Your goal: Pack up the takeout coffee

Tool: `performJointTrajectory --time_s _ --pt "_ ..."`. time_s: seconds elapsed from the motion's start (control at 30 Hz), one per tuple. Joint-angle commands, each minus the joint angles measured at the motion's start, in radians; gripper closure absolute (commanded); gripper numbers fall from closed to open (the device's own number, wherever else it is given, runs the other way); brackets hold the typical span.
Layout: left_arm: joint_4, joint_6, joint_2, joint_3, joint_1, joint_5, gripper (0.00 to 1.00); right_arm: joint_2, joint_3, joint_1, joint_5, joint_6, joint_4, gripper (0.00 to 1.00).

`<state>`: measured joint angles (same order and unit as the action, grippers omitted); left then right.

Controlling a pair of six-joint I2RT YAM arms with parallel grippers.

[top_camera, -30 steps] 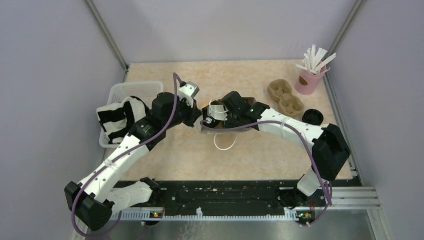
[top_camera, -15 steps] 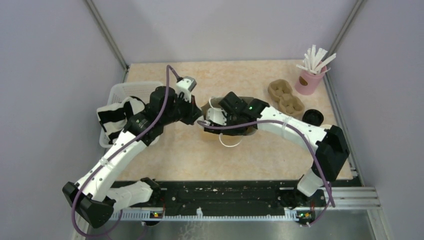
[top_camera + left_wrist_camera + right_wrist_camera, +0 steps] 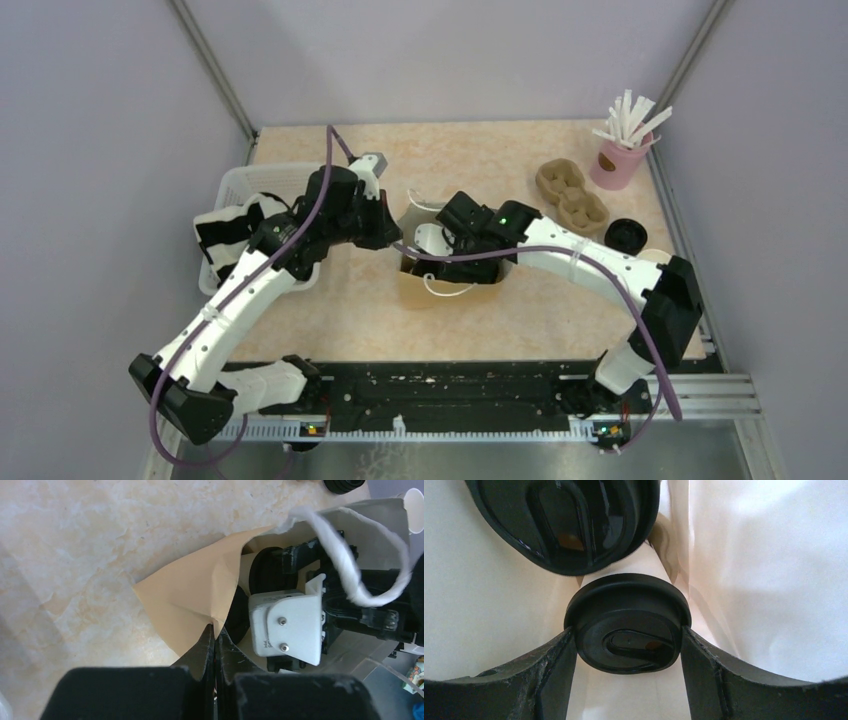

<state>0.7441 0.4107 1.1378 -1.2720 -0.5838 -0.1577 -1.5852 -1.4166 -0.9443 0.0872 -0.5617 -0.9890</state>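
Slightly farther from the bases than the right gripper, the left gripper is closed flat on the edge of the brown bag and holds its mouth open from the left side. Just nearer the bases, the right gripper reaches down inside the bag, and its fingers are clamped on a cup, one on each side of the black lid. The cup lies straight ahead of this hand: the lid faces the wrist and the long axis runs away from it, toward the bottom of the bag. A second cup is just beyond; I cannot tell if the two touch. I judge that the right arm, the only one at the cup, must set it down beside the second cup and then open.
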Motion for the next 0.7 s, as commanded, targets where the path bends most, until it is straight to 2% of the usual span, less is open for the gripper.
performJointTrajectory --time_s 0.0,0.27,0.33,0.37,0.67 --pt "-0.002 0.047 0.008 -0.023 -0.003 0.034 1.0 0.009 -0.061 -0.02 -0.112 0.072 -0.038 0.37" --pt "-0.022 0.057 -0.004 0.001 -0.002 0.025 1.0 0.007 -0.103 -0.021 -0.105 0.074 -0.079 0.2" --pt "-0.03 0.05 -0.008 0.005 -0.002 0.011 1.0 0.007 -0.124 -0.021 -0.106 0.072 -0.093 0.13" --pt "-0.039 0.045 -0.011 0.008 -0.003 0.0 1.0 0.005 -0.134 -0.02 -0.102 0.074 -0.097 0.03" --pt "-0.02 0.047 0.001 -0.003 -0.002 0.005 0.99 -0.011 -0.267 -0.02 -0.064 0.129 -0.171 0.01"
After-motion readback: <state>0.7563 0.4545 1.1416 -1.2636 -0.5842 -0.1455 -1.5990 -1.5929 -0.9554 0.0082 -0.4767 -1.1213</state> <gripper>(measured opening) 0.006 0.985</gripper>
